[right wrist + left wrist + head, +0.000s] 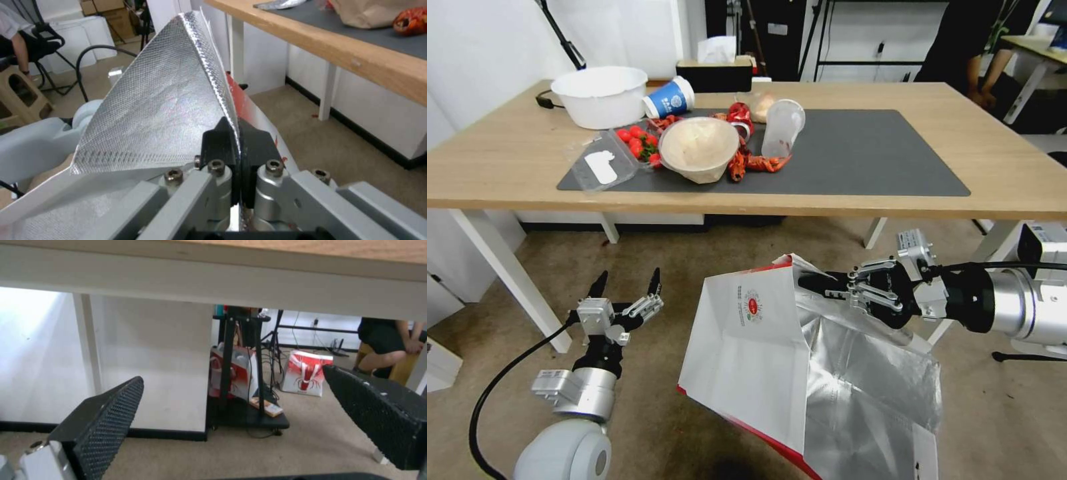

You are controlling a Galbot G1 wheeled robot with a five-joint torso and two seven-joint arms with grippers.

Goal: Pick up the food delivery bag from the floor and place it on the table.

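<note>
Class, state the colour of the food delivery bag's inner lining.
Silver foil: the food delivery bag lining shows best in the right wrist view.

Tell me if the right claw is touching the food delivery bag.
Touching. The right wrist view shows the right claw shut on the foil-lined edge of the food delivery bag.

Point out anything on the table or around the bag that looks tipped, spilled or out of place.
On the table, a blue paper cup and a clear plastic cup lie on their sides, and red crayfish are strewn on the grey mat. The food delivery bag hangs tilted from the right gripper, pinched by its foil lining.
</note>
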